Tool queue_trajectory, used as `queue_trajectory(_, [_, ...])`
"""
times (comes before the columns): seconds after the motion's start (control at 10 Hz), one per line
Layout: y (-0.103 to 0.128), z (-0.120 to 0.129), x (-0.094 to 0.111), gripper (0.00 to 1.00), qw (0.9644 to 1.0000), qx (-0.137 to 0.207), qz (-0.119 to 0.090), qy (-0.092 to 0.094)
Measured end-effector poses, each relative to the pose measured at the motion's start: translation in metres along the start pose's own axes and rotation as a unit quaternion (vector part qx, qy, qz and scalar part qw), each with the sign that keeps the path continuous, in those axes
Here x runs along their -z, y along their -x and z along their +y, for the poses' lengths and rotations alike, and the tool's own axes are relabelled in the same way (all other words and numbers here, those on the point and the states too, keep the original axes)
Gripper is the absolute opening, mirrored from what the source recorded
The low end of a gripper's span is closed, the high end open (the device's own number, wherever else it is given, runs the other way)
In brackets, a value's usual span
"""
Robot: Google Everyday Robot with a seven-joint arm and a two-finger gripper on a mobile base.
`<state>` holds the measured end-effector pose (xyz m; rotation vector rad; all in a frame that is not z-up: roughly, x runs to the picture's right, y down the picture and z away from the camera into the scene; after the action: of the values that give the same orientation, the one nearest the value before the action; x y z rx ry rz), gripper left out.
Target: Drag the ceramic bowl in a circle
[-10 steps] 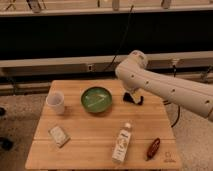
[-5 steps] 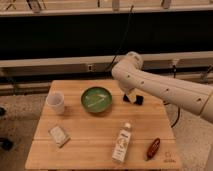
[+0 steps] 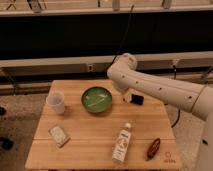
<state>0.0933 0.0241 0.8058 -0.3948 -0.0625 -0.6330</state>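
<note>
green ceramic bowl (image 3: 97,99) sits mid-table, gripper (image 3: 134,98) just right, seemingly lining up its rim, whether open i cannot tell.

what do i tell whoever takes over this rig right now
Gripper: well above the table, just right of the bowl, apparently not touching it.
Bowl: upright, back centre of the table, cup to its left, bottle nearer the front.
Done: gripper is beside the bowl; no sign of contact.
Left: engage the bowl, drag it in a full circle, likely minding the cup and bottle.
</note>
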Motion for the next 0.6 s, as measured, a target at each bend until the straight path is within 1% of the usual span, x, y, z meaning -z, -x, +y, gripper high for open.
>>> queue_trajectory(0.1, [0.008, -0.005, -0.007, 0.80, 0.9999, 0.013, -0.005, 0.000])
queue_trajectory(0.4, [0.013, -0.008, -0.012, 0.80, 0.9995, 0.031, -0.009, 0.001])
queue_trajectory(0.6, [0.021, -0.011, -0.020, 0.80, 0.9986, 0.050, -0.016, 0.005])
